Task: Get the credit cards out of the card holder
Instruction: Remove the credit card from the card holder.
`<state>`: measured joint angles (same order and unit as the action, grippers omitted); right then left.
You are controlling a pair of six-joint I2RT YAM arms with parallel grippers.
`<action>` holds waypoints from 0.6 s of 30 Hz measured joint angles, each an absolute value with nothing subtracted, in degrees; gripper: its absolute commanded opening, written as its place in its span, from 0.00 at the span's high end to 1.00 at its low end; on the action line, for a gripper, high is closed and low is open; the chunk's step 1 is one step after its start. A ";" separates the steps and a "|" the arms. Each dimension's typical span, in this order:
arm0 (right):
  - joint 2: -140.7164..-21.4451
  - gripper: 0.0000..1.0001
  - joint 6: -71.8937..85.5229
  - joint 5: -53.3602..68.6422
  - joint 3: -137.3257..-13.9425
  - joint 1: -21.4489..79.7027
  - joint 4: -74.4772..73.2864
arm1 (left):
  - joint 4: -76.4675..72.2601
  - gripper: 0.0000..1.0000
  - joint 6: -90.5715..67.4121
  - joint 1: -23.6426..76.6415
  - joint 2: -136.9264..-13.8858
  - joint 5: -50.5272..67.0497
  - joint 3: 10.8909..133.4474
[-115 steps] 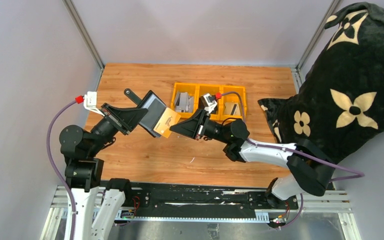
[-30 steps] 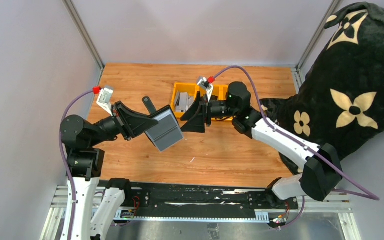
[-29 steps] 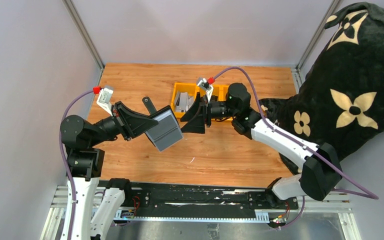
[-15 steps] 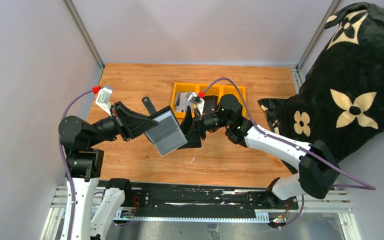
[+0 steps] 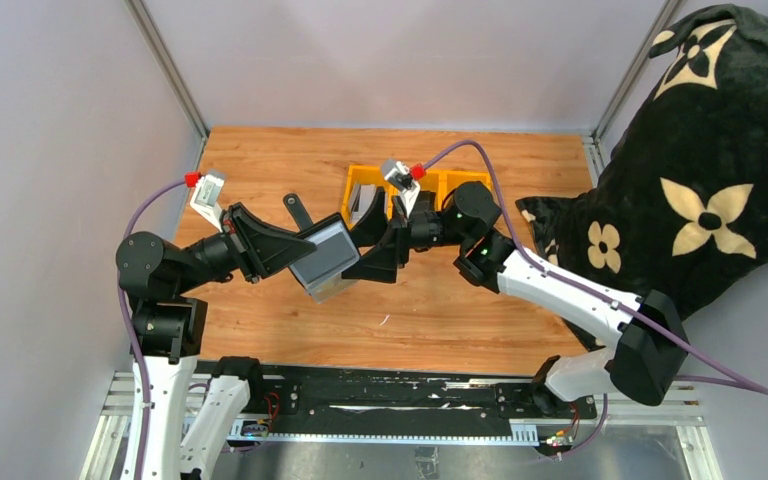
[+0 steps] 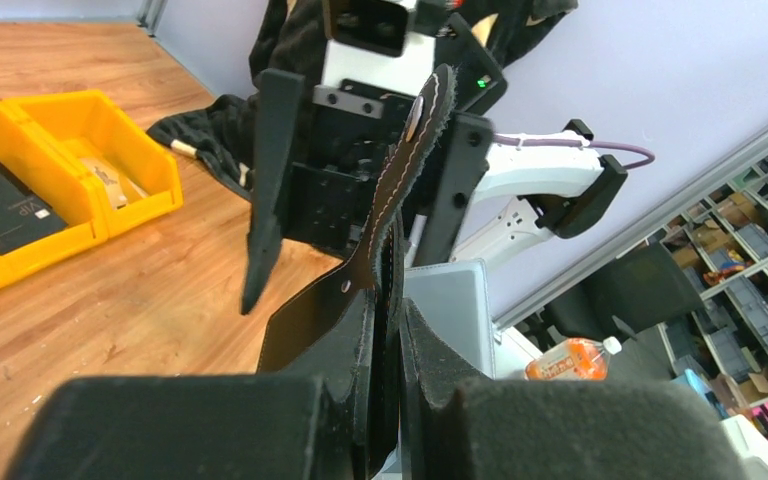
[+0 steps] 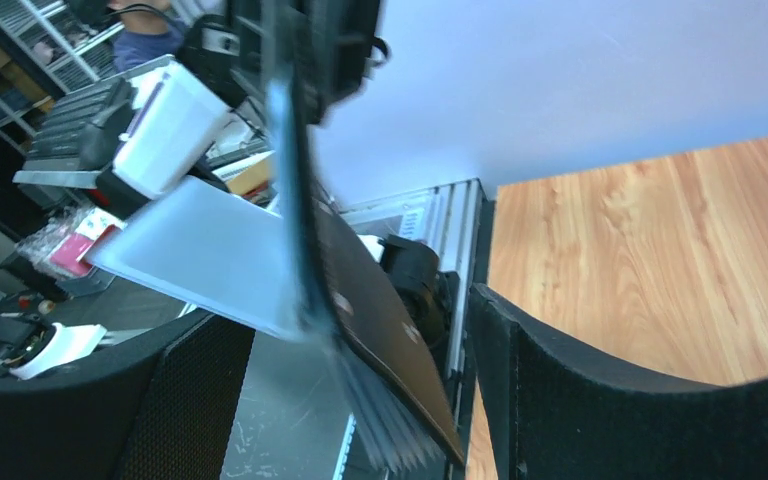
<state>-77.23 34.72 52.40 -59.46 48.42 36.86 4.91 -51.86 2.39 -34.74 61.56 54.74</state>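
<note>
My left gripper [image 5: 295, 250] is shut on the black card holder [image 5: 322, 258] and holds it open above the table, grey inside up, strap tab [image 5: 295, 210] pointing to the back. In the left wrist view my left gripper [image 6: 392, 312] pinches the card holder [image 6: 315, 320] edge-on, and the snap strap [image 6: 417, 125] sticks up. My right gripper [image 5: 375, 250] stands open around the holder's right edge. In the right wrist view my right gripper [image 7: 352, 312] straddles the card holder's black flap [image 7: 380, 315], without gripping it. Thin grey edges of the clear plastic sleeves fan out beneath the flap.
Yellow bins [image 5: 430, 182] stand at the back middle behind the right arm; one of the yellow bins [image 6: 80, 140] holds a chunky black item [image 6: 5, 205]. A black cushion with cream flowers [image 5: 710, 170] fills the right side. Metal frame posts stand at the back corners.
My right gripper has opened, and its open jaws now straddle the holder's right edge. The left gripper kept its grip and tilted the holder slightly.
</note>
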 measured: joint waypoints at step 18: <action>-77.47 0.78 31.97 49.34 -66.35 54.41 31.03 | 5.37 0.79 -52.16 2.39 -34.06 62.08 54.74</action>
